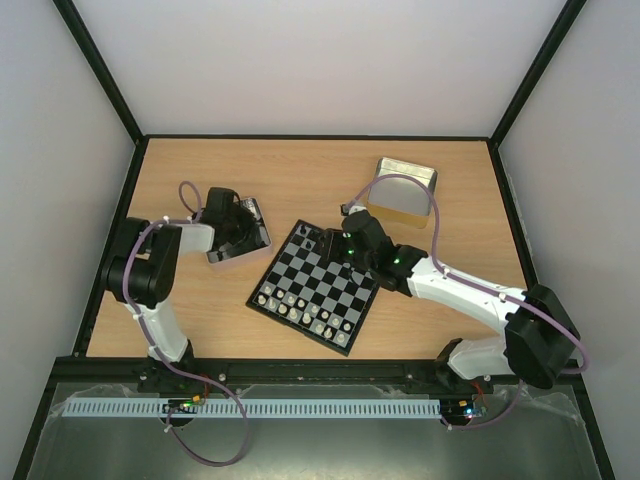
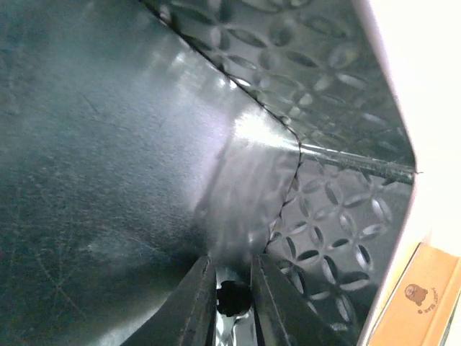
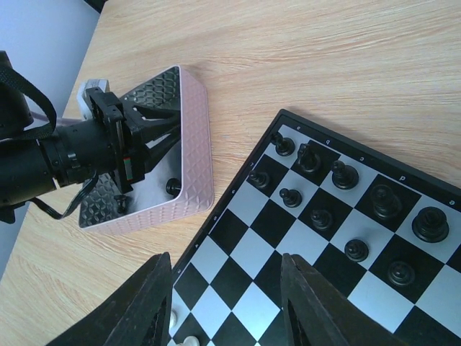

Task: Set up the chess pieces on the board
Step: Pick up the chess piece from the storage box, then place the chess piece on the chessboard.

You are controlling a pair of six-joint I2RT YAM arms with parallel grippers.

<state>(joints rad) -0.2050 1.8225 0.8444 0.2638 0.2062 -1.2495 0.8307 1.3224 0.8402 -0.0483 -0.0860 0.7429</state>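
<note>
The board (image 1: 325, 280) lies tilted in the middle of the table. Several black chess pieces (image 3: 345, 175) stand in two rows at its far corner. My left gripper (image 2: 232, 281) reaches down into the metal tray (image 2: 324, 216) left of the board and is shut on a small black chess piece (image 2: 232, 298), which sits between both fingers. Another black piece (image 3: 172, 187) lies loose in that tray (image 3: 194, 144). My right gripper (image 3: 227, 288) hovers open over bare squares of the board (image 3: 252, 249), nothing between its fingers.
Pale pieces (image 1: 300, 310) line the board's near-left side. A second metal tray (image 1: 405, 190) stands at the back right, behind the right arm. The left tray (image 1: 258, 240) sits close to the board's left corner. Black frame rails edge the table.
</note>
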